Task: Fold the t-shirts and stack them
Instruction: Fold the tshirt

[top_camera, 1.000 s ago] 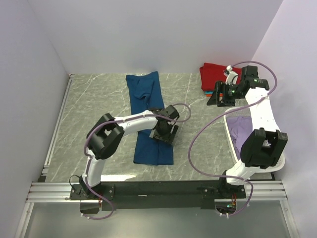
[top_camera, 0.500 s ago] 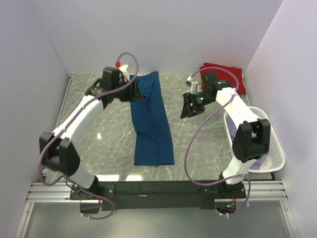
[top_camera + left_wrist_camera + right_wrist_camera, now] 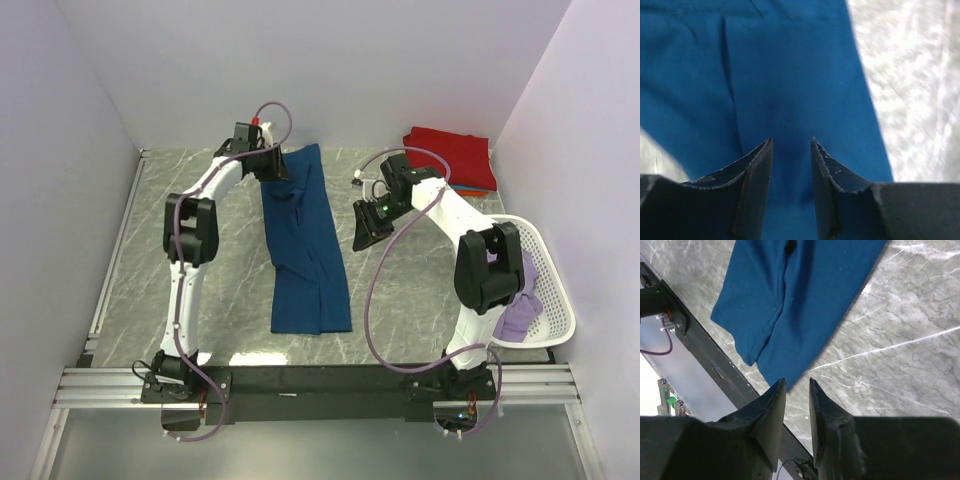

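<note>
Left fingers (image 3: 752, 185) shifted over blue t-shirt (image 3: 305, 240) (long axis near-to-far), slightly parted, right fingers (image 3: 767, 425) likewise parted

shirts: 5 – blue shirt (image 3: 305, 240) 1, red shirt (image 3: 452, 155) 1, purple shirt (image 3: 520, 308) 1, orange shirt 1, teal shirt 1 | basket (image 3: 560, 290): 1 | arms: 2 – left arm (image 3: 188, 235), right arm (image 3: 482, 262) | grippers: 2 – left gripper (image 3: 791, 144), right gripper (image 3: 797, 382) | tabletop (image 3: 240, 300): 1

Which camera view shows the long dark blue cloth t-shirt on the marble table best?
The top external view: the whole dark blue t-shirt shows there, end to end, as a long strip. The left wrist view gives only a close patch of its cloth; the right wrist view gives one end with its corners.
</note>
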You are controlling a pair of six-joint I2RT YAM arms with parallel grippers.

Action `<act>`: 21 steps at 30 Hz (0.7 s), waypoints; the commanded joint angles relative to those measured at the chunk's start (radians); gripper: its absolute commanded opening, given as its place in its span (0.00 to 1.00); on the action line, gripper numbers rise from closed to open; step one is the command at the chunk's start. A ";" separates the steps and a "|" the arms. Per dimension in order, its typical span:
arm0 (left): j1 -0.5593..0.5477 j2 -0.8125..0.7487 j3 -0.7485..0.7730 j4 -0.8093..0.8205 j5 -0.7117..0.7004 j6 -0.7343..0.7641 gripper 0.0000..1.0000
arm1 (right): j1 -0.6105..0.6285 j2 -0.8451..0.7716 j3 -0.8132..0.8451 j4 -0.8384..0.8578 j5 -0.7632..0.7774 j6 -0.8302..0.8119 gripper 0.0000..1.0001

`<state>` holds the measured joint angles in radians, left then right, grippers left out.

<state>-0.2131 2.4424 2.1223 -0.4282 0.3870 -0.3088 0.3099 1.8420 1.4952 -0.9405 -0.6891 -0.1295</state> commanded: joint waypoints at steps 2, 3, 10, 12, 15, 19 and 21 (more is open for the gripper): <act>-0.006 0.107 0.189 -0.041 0.004 -0.021 0.41 | 0.006 -0.007 -0.009 0.017 0.002 -0.021 0.31; -0.008 0.133 0.186 -0.031 0.004 -0.024 0.42 | 0.008 -0.009 -0.013 0.019 0.003 -0.021 0.31; -0.057 0.225 0.203 0.006 0.099 -0.052 0.44 | 0.006 -0.006 -0.030 -0.006 0.016 -0.039 0.31; -0.065 0.250 0.235 0.022 0.108 -0.053 0.45 | 0.005 -0.004 -0.030 -0.011 0.019 -0.041 0.31; -0.071 0.274 0.255 0.060 0.144 -0.061 0.48 | 0.005 -0.004 -0.030 -0.012 0.026 -0.041 0.31; -0.072 0.302 0.286 0.094 0.162 -0.082 0.50 | 0.005 0.011 -0.015 -0.021 0.031 -0.042 0.32; -0.071 0.299 0.286 0.135 0.167 -0.093 0.50 | 0.003 0.014 -0.004 -0.024 0.031 -0.045 0.33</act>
<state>-0.2775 2.7014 2.3871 -0.3229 0.5240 -0.3790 0.3099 1.8465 1.4639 -0.9493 -0.6659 -0.1551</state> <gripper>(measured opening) 0.494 0.324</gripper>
